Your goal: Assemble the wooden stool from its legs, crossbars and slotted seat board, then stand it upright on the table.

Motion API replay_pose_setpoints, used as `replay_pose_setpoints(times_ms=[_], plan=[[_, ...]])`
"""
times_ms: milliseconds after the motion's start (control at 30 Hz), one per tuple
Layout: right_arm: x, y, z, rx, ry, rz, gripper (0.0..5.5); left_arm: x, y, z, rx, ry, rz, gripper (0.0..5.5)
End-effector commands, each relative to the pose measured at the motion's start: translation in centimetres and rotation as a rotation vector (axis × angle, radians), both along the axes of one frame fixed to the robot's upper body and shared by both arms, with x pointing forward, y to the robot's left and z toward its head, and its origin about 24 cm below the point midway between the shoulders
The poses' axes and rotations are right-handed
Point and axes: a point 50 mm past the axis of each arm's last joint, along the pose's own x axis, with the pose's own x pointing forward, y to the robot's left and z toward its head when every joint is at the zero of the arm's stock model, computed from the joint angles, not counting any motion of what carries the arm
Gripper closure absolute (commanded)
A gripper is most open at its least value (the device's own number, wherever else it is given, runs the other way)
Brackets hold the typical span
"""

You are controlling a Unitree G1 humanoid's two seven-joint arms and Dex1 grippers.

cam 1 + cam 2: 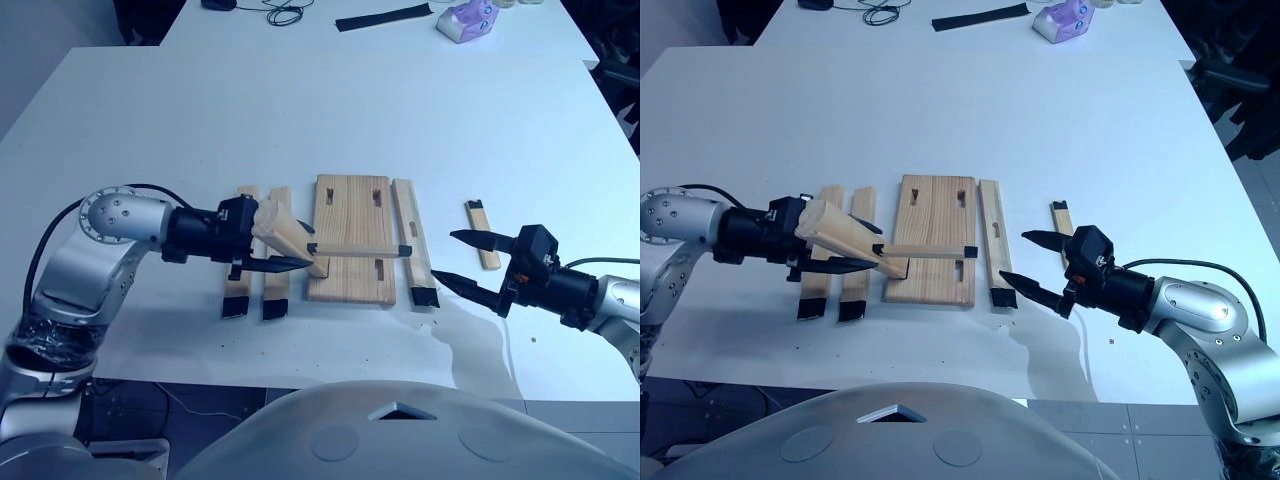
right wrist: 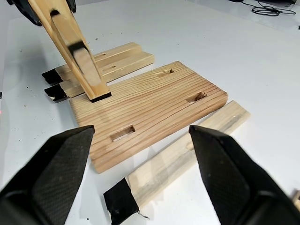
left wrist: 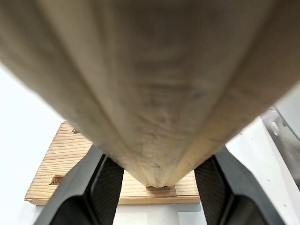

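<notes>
Okay, on my white table (image 1: 200, 130) the seat board (image 1: 350, 215) lies flat at centre. My left gripper (image 1: 283, 250) is clamped on a leg (image 1: 285, 230) with a crossbar (image 1: 360, 250) fixed to it, held tilted over the board's near left corner. Two legs (image 1: 276, 288) lie side by side just left of the board, and a single leg (image 1: 411, 235) lies just right of it. My right gripper (image 1: 444, 254) hangs wide apart beside that one, with a short bar (image 1: 483, 233) lying beyond.

Seat board (image 3: 70, 159) partly behind held leg (image 3: 154, 93)
</notes>
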Motion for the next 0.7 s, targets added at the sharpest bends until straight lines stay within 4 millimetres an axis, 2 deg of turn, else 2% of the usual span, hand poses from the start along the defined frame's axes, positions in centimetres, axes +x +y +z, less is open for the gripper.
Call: replay_pose_setpoints(times_ms=[33, 233, 467, 700], plan=[[-0.1, 0.1, 0.1, -0.004, 0.001, 0.002, 1.78, -1.1, 0.7, -2.8, 0.149, 0.126, 0.071, 3.38], [-0.1, 0.3, 0.0, -0.004, 0.005, 0.004, 1.78, -0.6, 0.7, -2.7, 0.165, 0.143, 0.085, 3.38], [-0.1, 0.5, -0.2, -0.005, 0.009, 0.012, 1.78, -0.2, 1.3, -3.3, 0.231, 0.242, 0.155, 3.38], [-0.1, 0.6, -0.3, -0.006, 0.009, 0.016, 1.78, 0.0, 1.4, -3.9, 0.273, 0.235, 0.171, 3.38]])
